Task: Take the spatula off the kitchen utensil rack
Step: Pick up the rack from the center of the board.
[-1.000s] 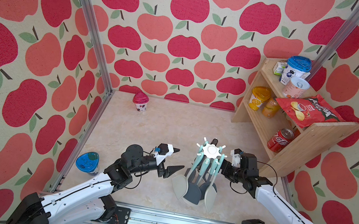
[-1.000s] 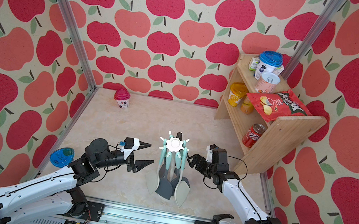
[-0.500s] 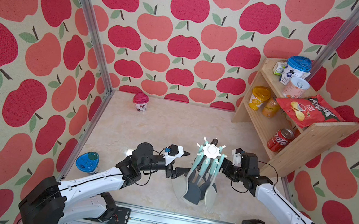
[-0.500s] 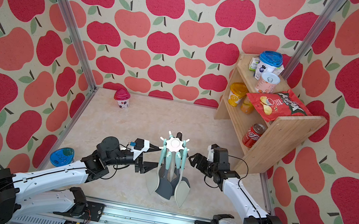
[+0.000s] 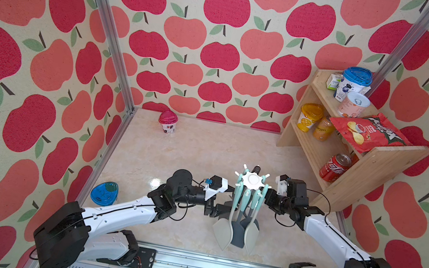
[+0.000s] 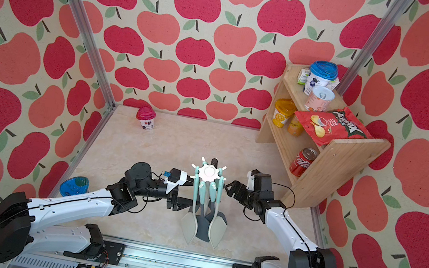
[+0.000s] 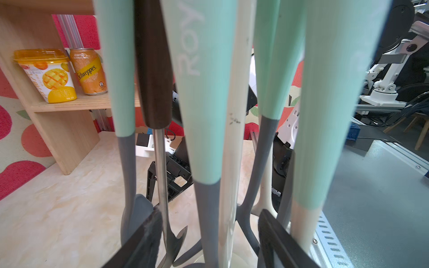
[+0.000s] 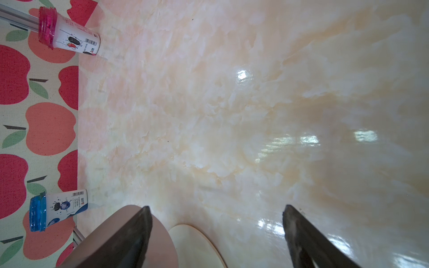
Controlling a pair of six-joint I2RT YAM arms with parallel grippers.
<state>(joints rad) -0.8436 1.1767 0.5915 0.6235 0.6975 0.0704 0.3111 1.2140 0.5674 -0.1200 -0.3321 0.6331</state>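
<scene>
The cream-white kitchen utensil rack stands near the table's front, its pole upright. Several mint-handled utensils hang from it, with flat grey and beige heads; I cannot tell which one is the spatula. My left gripper is open at the rack's left side. Its fingers straddle a mint-handled utensil with a grey neck, a thin metal shaft and the pole. My right gripper hangs open just right of the rack top, holding nothing, above the round base.
A wooden stepped shelf with cans, cups and a chip bag stands at the back right, close behind the right arm. A red-lidded cup is by the back wall. A blue-lidded cup sits at the left edge.
The left arm has reached rightward until its fingers stand among the hanging utensils, and its jaws have narrowed slightly. The right arm has hardly moved.
</scene>
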